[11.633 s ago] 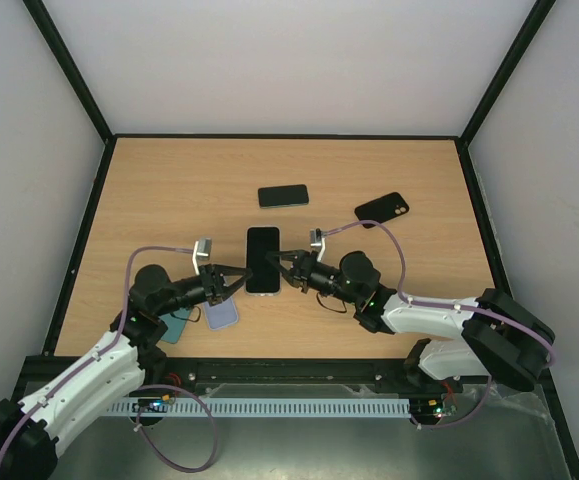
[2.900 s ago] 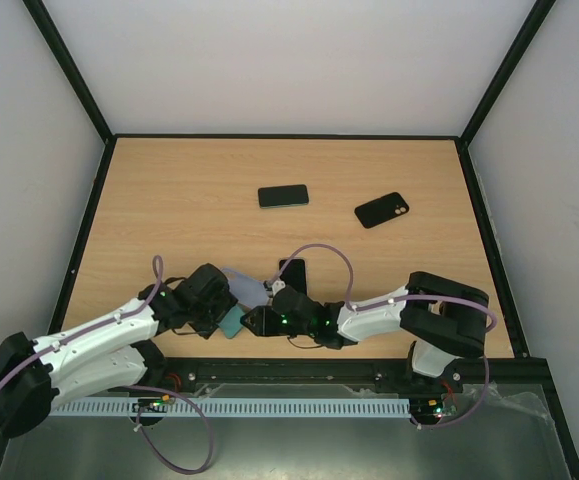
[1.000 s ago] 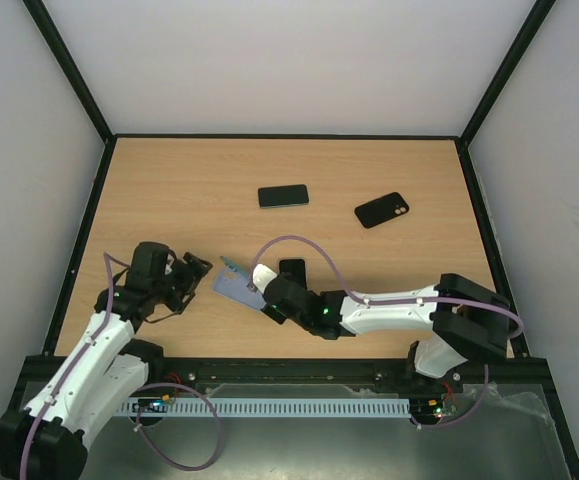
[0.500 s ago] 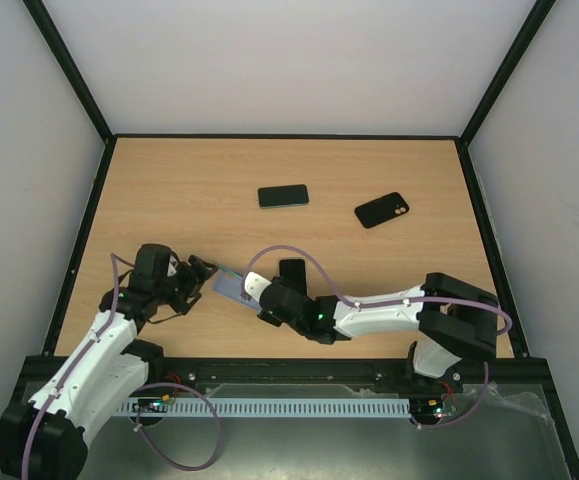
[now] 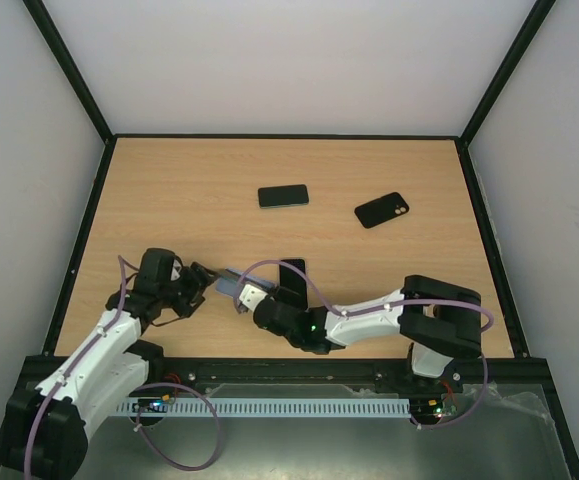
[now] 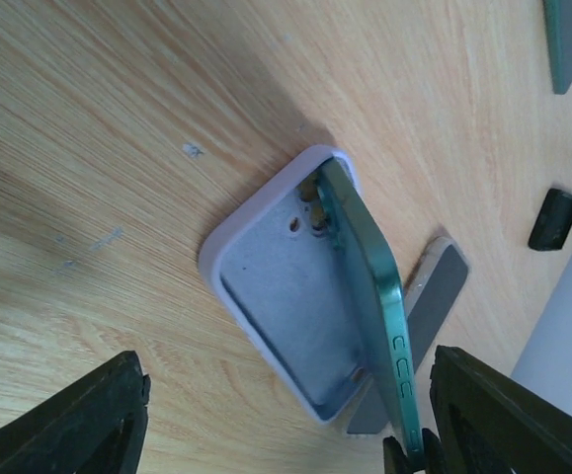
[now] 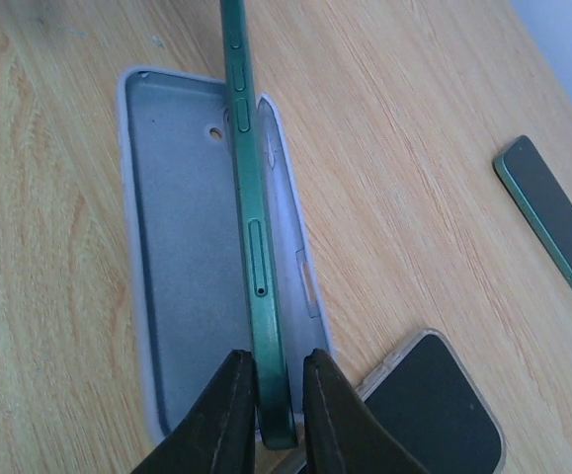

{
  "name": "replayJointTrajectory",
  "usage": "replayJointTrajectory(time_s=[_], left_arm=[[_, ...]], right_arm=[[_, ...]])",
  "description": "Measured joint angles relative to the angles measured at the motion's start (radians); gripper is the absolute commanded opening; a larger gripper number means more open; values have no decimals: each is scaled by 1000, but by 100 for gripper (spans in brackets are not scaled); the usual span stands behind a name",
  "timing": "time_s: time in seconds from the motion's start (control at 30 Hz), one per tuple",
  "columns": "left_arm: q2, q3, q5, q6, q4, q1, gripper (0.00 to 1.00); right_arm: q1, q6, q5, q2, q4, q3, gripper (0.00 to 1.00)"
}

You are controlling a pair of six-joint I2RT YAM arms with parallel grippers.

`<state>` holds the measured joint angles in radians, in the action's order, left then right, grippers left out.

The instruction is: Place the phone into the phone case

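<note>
The lilac phone case (image 7: 182, 267) lies open side up on the wooden table, also seen in the left wrist view (image 6: 276, 286) and from above (image 5: 225, 280). The green phone (image 7: 251, 247) stands on its long edge over the case's right half, its camera end down in the case's far corner (image 6: 369, 267). My right gripper (image 7: 271, 405) is shut on the phone's near end, one finger on each face (image 5: 241, 295). My left gripper (image 6: 295, 430) is open wide just short of the case's other end, touching nothing (image 5: 199, 282).
A dark phone in a clear case (image 7: 434, 395) lies right beside the lilac case (image 5: 291, 272). Farther back lie a dark green phone (image 5: 283, 195) and a black case (image 5: 381, 209). Black frame rails border the table.
My right gripper has carried the phone down over the case. My left gripper has come closer to the case and its jaws have opened wide.
</note>
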<state>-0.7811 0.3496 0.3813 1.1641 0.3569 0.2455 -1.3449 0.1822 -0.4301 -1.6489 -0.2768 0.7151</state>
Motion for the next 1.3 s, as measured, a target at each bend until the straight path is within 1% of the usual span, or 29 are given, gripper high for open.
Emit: replayJointTrajectory(time_s=[0.13, 0.3, 0.47, 0.57, 0.77, 0.97, 1.13, 1.23, 1.27, 1.3], left_arm=[[-30, -10, 6, 3, -18, 0, 72], [-39, -16, 8, 7, -53, 0, 66], [-56, -59, 12, 17, -91, 0, 64], [-69, -76, 11, 19, -99, 0, 63], [-77, -76, 7, 19, -116, 0, 63], [-89, -76, 5, 19, -128, 0, 64], [-90, -76, -10, 19, -127, 6, 70], [-90, -76, -24, 22, -127, 21, 73], [-90, -76, -27, 23, -127, 26, 73], [-90, -76, -28, 25, -127, 32, 74]], right_arm=[[-17, 5, -33, -29, -6, 0, 22], [-18, -24, -47, -61, 19, 5, 28], [-18, -67, -37, -76, 48, 16, 33], [-18, -90, -31, -78, 62, 18, 39], [-18, -137, -5, -74, 84, 19, 53], [2, -199, 91, -22, 119, 19, 73], [84, -262, 213, 69, 122, 22, 89], [129, -296, 253, 74, 122, 39, 96], [143, -304, 263, 63, 125, 51, 100], [154, -318, 275, 48, 129, 66, 98]])
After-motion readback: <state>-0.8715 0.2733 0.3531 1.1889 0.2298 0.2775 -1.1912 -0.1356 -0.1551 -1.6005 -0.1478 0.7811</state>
